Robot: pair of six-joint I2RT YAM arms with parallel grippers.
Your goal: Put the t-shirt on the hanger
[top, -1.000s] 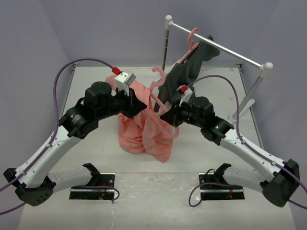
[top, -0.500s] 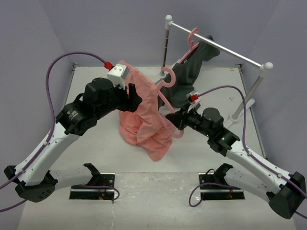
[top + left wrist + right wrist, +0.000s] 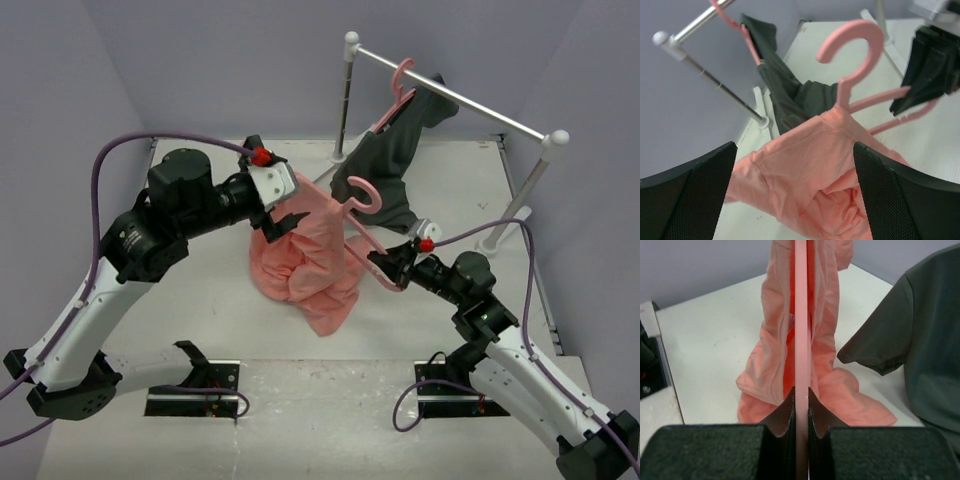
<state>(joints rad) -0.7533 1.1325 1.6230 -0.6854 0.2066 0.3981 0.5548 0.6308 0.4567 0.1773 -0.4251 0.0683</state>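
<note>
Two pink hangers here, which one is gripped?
The hanger with the t-shirt draped on it, clamped in the right gripper. The other hanger hangs from the rail with the dark grey garment, untouched.

right gripper (image 3: pixel 801 409): your jaws are pinched tight on the hanger's thin bar, no gap on either side.
hanger (image 3: pixel 801 315): you see it edge-on, running straight up mid-frame.
t-shirt (image 3: pixel 771 360): draped on both sides of the bar, lower folds pooled on the table (image 3: pixel 705 335).
dark grey garment (image 3: pixel 920 355): at your right, sleeve near the pink folds.

Two hangers (image 3: pixel 842 90) (image 3: pixel 399 88), two garments (image 3: pixel 310 255) (image 3: pixel 385 170), one rail (image 3: pixel 455 97).
</note>
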